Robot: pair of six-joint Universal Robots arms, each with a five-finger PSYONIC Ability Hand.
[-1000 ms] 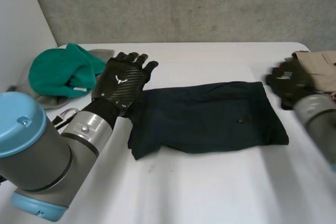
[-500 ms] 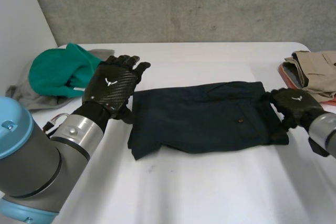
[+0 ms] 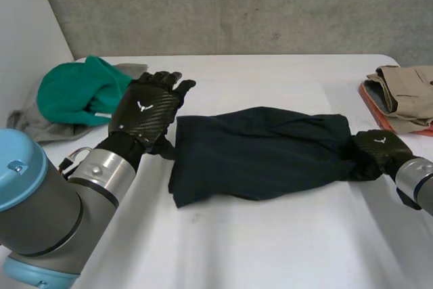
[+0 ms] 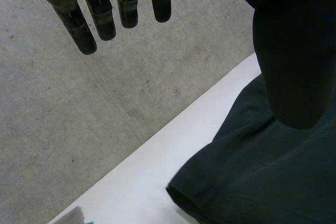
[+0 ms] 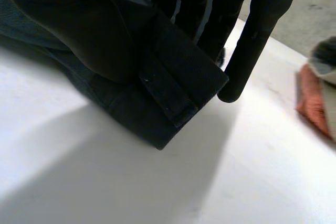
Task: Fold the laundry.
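Note:
A dark navy garment [image 3: 260, 153] lies folded across the middle of the white table [image 3: 270, 248]. My right hand [image 3: 379, 150] is shut on the garment's right end; in the right wrist view the thumb [image 5: 68, 19] and fingers [image 5: 247, 40] pinch a thick hem of the dark cloth [image 5: 168, 87], raised slightly off the table. My left hand [image 3: 145, 113] is open with straight fingers, at the garment's left edge, palm down. In the left wrist view its fingers [image 4: 94, 14] hang free and the dark cloth [image 4: 262, 182] lies under its thumb.
A green cloth [image 3: 78, 89] on a grey cloth [image 3: 34, 123] lies at the table's back left. A folded beige stack [image 3: 406, 93] on an orange piece [image 5: 315, 103] sits at the back right. A concrete wall stands behind the table.
My right hand came from the beige stack to the garment's right end and closed on it, bunching the cloth. The left hand stayed almost still.

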